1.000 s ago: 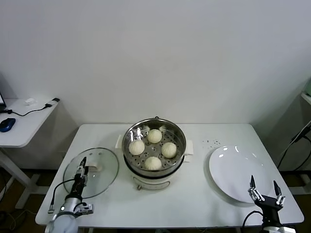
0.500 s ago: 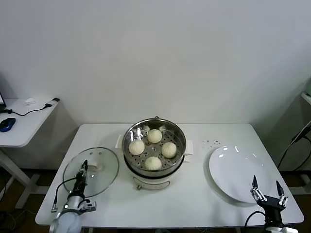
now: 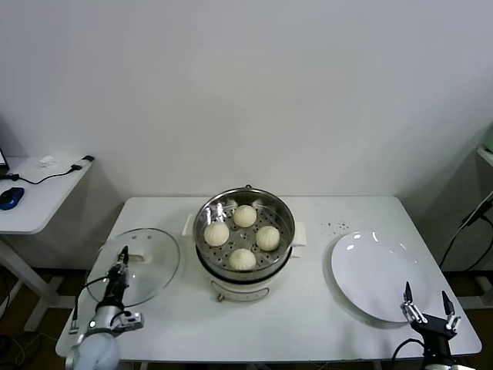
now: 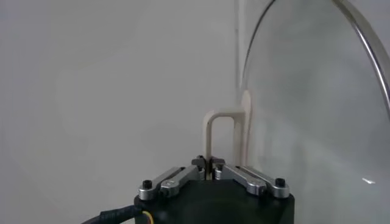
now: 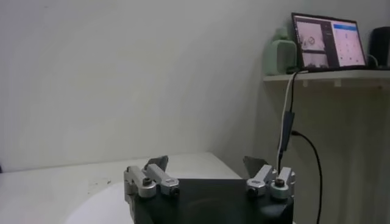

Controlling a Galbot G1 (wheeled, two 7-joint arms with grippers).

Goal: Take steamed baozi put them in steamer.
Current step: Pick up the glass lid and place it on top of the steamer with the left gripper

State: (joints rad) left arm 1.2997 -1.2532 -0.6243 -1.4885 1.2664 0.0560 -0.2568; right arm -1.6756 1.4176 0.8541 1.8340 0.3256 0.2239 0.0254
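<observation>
- our left gripper [image 3: 121,262] sits at the table's near left corner, its fingers closed on a thin thing; in the left wrist view the tips [image 4: 209,162] clamp the white loop handle [image 4: 223,137] of the round glass lid with a steel rim [image 3: 137,264].
- our right gripper [image 3: 427,301] waits at the near right corner, jaws spread wide, holding nothing, just beside the near edge of the flat round white plate [image 3: 377,270].
- we count four small cream-white round steamed baozi [image 3: 243,237], all lying on the perforated tray inside the round shiny stainless-steel steamer [image 3: 245,266] at the middle of the white table [image 3: 308,316].
- we count one steamer, one lid, one plate, two grippers.
</observation>
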